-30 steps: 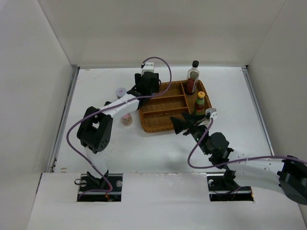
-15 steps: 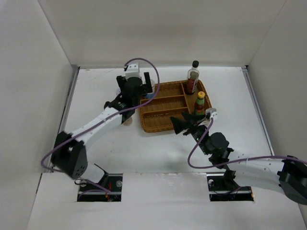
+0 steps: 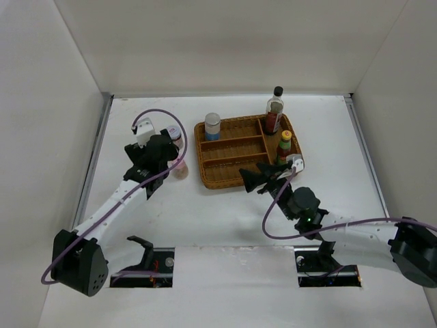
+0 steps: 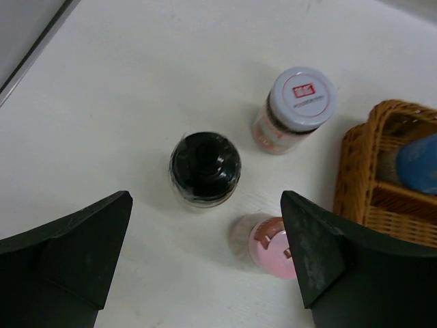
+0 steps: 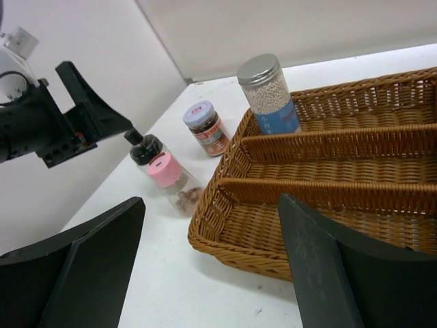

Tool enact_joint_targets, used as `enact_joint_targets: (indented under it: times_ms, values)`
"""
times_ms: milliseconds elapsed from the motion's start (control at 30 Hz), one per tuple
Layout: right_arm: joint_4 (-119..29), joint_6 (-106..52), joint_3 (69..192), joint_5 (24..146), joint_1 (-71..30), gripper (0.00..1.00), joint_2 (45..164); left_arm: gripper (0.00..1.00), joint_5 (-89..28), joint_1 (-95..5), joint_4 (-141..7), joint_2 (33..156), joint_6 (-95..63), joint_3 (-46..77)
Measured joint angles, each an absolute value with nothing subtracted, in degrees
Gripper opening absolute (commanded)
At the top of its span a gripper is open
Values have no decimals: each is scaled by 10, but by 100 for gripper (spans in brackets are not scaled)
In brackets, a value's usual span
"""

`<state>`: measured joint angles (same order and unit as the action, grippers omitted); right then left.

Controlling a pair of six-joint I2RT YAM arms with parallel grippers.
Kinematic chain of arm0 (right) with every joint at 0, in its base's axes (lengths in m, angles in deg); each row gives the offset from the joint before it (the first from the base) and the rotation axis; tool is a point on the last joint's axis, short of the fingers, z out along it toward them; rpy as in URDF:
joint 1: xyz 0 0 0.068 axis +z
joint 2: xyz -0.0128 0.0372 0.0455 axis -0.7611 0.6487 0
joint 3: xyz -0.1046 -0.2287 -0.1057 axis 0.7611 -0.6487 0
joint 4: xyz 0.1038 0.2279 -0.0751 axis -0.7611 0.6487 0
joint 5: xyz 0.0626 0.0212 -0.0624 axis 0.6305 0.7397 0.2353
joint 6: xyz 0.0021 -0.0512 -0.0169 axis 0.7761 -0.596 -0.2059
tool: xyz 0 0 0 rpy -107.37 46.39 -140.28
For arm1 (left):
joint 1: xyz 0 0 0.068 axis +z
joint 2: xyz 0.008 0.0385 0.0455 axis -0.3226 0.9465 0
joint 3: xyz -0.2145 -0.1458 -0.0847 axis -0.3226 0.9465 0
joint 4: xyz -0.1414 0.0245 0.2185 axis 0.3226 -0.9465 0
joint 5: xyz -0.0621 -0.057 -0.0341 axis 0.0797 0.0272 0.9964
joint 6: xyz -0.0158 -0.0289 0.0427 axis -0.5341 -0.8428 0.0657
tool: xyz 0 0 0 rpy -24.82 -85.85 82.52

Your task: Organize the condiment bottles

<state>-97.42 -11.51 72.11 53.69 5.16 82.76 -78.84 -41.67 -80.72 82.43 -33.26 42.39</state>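
Black-lid jar (image 4: 205, 169) stands upright on the counter (image 4: 102, 102), left of the basket (image 4: 355, 164). The pink-lid jar (image 4: 273, 247) and white-lid jar (image 4: 302, 100) are just beside it. My left hand (image 4: 205, 197) hovers directly above, spread wide and empty. My right hand (image 5: 212, 199), also open, sits at the basket's near edge, well apart. Left arm is nearer.

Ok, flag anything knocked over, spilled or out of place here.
Nothing looks tipped or spilled. The only things out of place are three jars standing on the table left of the wicker basket rather than in it: the black-lid jar, the white-lid jar and the pink-lid jar.
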Motion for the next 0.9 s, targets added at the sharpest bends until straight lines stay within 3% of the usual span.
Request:
enact_joint_targets:
  times_ms: [400, 467, 567, 633, 900]
  values:
    - [-963, -115, 731, 537, 53, 88, 841, 90, -753, -375, -753, 965, -344, 430]
    - [-963, -115, 731, 537, 53, 88, 841, 84, -750, -369, -743, 985, -344, 428]
    - [-963, -115, 731, 537, 53, 88, 841, 53, -749, -360, -731, 996, -346, 428]
    - [-963, -115, 731, 537, 53, 88, 841, 45, -752, -356, -721, 994, -344, 428]
    - [-962, -115, 731, 537, 53, 88, 837, 40, -775, -377, -718, 903, -322, 426]
